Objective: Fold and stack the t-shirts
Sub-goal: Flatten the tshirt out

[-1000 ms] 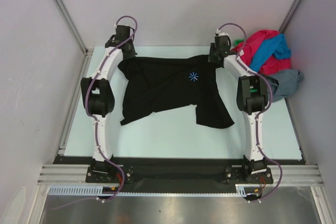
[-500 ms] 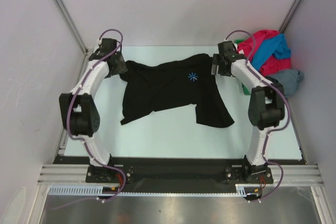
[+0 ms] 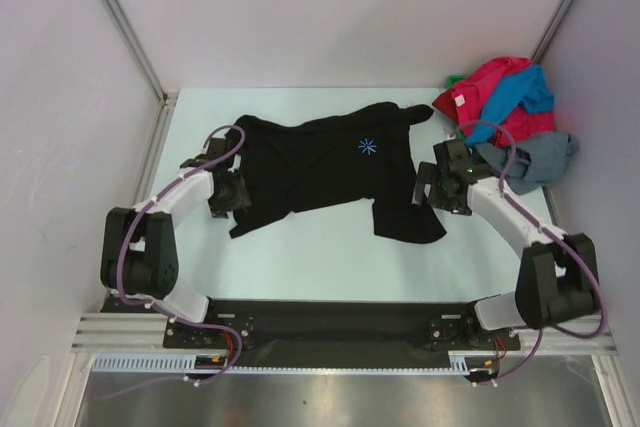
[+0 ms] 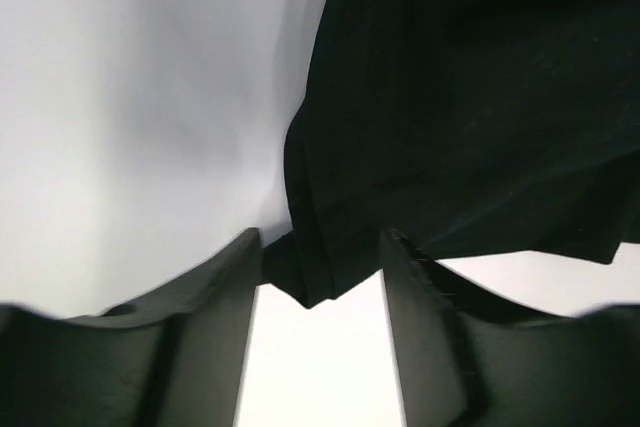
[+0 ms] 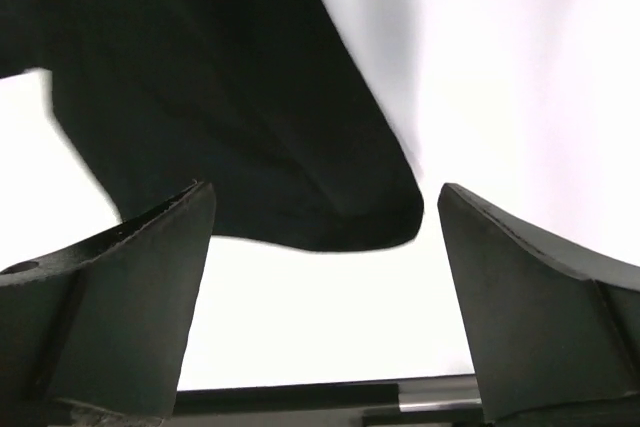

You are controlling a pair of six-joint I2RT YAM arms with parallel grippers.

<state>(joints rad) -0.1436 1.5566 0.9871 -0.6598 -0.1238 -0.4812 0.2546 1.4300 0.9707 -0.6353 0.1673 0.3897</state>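
A black t-shirt point(image 3: 320, 162) with a small blue star print lies spread on the pale table point(image 3: 300, 257), its lower edge rumpled. My left gripper point(image 3: 233, 197) is at the shirt's left edge, low over the table. In the left wrist view the left gripper point(image 4: 322, 239) is open, and a folded black corner point(image 4: 310, 282) reaches in between its fingertips. My right gripper point(image 3: 424, 190) is at the shirt's right side. In the right wrist view the right gripper point(image 5: 325, 189) is wide open, with the shirt's rounded hem point(image 5: 340, 227) lying loose between the fingertips.
A heap of other shirts sits at the back right corner: red-pink point(image 3: 488, 82), bright blue point(image 3: 522, 92) and grey point(image 3: 545, 155), with a bit of green point(image 3: 455, 79) behind. White walls enclose the table on three sides. A black strip point(image 3: 330, 315) runs along the near edge.
Both grippers opened and let go of the shirt's far corners. Both arms then pulled back toward the near side, to the shirt's left and right edges.
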